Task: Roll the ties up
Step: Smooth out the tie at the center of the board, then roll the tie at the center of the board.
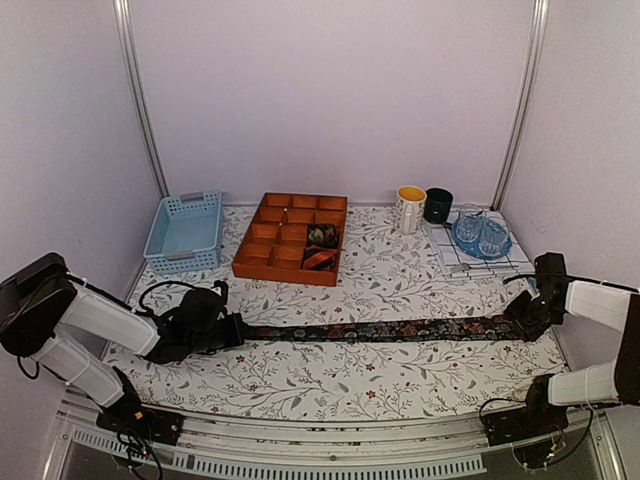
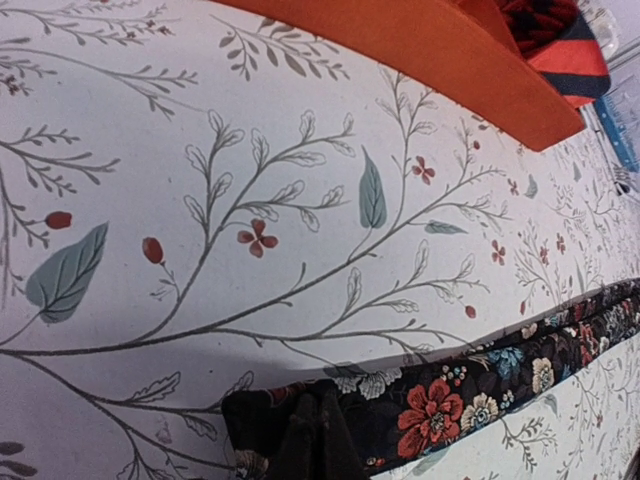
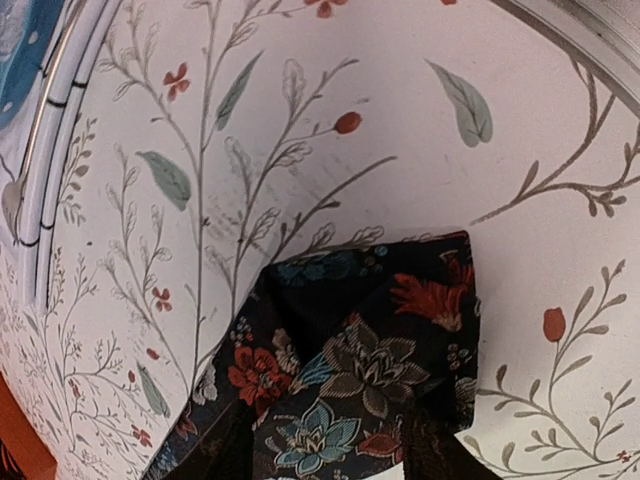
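- A dark floral fabric necktie (image 1: 380,330) lies flat and straight on the leaf-printed white tablecloth (image 1: 330,385). It runs from 9 o'clock to 3 o'clock across the table's near half.
- The left gripper (image 1: 234,330) sits at the 9 o'clock end. Its wrist view shows that end bunched at the bottom of the frame, but not whether the fingers are spread or pressed onto it.
- The right gripper (image 1: 520,318) sits at the 3 o'clock end, open over the broad blade. Its wrist view shows the blade folded and lifted a little off the cloth.
- At 12 o'clock from the necktie's left half stands an orange wooden compartment tray (image 1: 285,272). It holds two coiled ties: a dark patterned coil (image 1: 322,236) and, at 6 o'clock of it, a red-and-black coil (image 1: 320,260).
- The necktie looks light, limp and somewhat slick, so a loose coil would likely spring open or slide. Nothing about it seems fragile.
- The best hold is probably one end, pinched across its width. That end would be rolled toward the other, which is pinned so the strip stays taut.
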You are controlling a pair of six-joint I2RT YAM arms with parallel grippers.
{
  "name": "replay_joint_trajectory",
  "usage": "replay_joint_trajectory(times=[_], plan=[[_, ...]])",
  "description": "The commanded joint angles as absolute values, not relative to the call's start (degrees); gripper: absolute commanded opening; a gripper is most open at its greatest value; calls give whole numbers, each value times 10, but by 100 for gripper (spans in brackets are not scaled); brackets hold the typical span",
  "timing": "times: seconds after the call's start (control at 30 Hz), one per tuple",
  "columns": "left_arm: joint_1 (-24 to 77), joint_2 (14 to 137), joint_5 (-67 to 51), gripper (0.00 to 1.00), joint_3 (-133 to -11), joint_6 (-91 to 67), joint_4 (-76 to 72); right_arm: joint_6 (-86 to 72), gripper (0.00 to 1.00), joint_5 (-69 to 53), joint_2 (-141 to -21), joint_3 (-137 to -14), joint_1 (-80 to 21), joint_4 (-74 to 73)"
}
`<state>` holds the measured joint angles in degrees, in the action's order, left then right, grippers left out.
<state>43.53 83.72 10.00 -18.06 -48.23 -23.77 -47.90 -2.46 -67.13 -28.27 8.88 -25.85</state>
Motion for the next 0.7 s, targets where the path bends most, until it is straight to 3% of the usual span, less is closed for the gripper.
replay_joint_trajectory(times=[0.0, 0.13, 0.4, 0.53, 0.67], plan=[[448, 839, 94, 0, -179, -482, -183, -455, 53, -23, -591, -327, 28, -306], [450, 793, 93, 27, -189, -478, -157, -481, 60, 12, -559, -370, -92, -310], [453, 698, 114, 64, -239, -458, -50, -503, 66, 75, -614, -473, -281, -310], [453, 630, 134, 72, -234, -462, -13, -478, 64, 86, -648, -479, -378, -237], [449, 592, 149, 67, -212, -467, -13, -446, 61, 66, -702, -477, -443, -152]])
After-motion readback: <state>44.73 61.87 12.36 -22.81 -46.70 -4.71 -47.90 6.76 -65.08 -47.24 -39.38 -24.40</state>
